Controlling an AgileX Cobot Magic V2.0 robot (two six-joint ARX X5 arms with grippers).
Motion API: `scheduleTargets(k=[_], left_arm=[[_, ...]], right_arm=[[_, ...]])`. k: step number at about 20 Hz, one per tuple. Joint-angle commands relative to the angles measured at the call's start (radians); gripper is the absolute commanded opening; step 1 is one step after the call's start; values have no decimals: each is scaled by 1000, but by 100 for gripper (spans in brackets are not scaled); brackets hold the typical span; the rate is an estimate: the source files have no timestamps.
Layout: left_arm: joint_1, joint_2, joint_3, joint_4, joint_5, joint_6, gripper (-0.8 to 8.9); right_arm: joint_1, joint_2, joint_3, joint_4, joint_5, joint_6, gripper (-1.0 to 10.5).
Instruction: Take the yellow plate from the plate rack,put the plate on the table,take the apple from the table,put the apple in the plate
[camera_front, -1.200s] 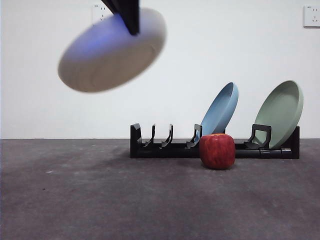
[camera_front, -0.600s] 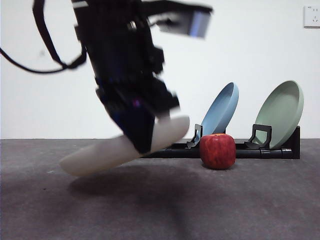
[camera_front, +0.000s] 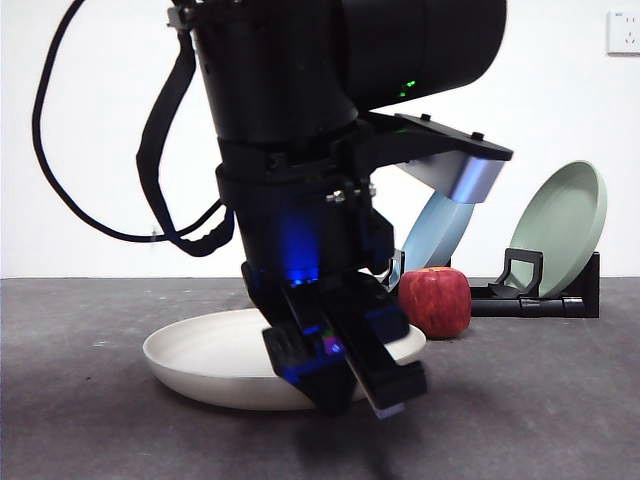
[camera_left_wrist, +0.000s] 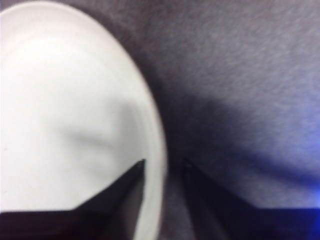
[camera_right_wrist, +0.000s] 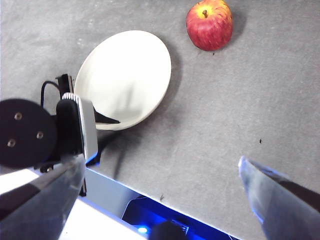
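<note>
The yellow plate (camera_front: 200, 362) lies flat on the dark grey table (camera_front: 90, 420), left of the middle. It also shows in the left wrist view (camera_left_wrist: 65, 115) and the right wrist view (camera_right_wrist: 125, 75). My left gripper (camera_front: 340, 378) reaches down at the plate's near rim. In the left wrist view the left gripper (camera_left_wrist: 162, 167) has the rim between its two jaws, one inside the plate and one outside. The red apple (camera_front: 435, 302) stands on the table just right of the plate, in front of the plate rack (camera_front: 540, 300). My right gripper (camera_right_wrist: 160, 170) is open and empty, high above the table, with the apple (camera_right_wrist: 209, 24) in its view.
A blue plate (camera_front: 437, 240) and a pale green plate (camera_front: 565, 235) lean in the rack's right slots. The left arm's big dark body (camera_front: 300, 120) and its cable (camera_front: 60, 130) hide the rack's left part. A wall socket (camera_front: 622, 32) sits at the top right.
The left arm has come down with the yellow plate, from high at the upper left, through a tilted pose, until the plate lies flat on the table. The apple has not moved.
</note>
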Motion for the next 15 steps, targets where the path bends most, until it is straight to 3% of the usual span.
scheduleTargets(k=[1, 7, 13, 15], left_arm=[[-5, 6, -6, 4, 9, -7, 227], [-6, -136, 48, -66, 9, -82, 226], [-6, -420, 146, -137, 51, -180, 224], [-6, -521, 149, -142, 98, -222, 220]], right_arm=[[2, 0, 3, -1, -1, 5, 659], [2, 29, 3, 46, 0, 10, 660], [47, 210, 3, 313, 1, 62, 661], [92, 304, 3, 419, 45, 73, 662]])
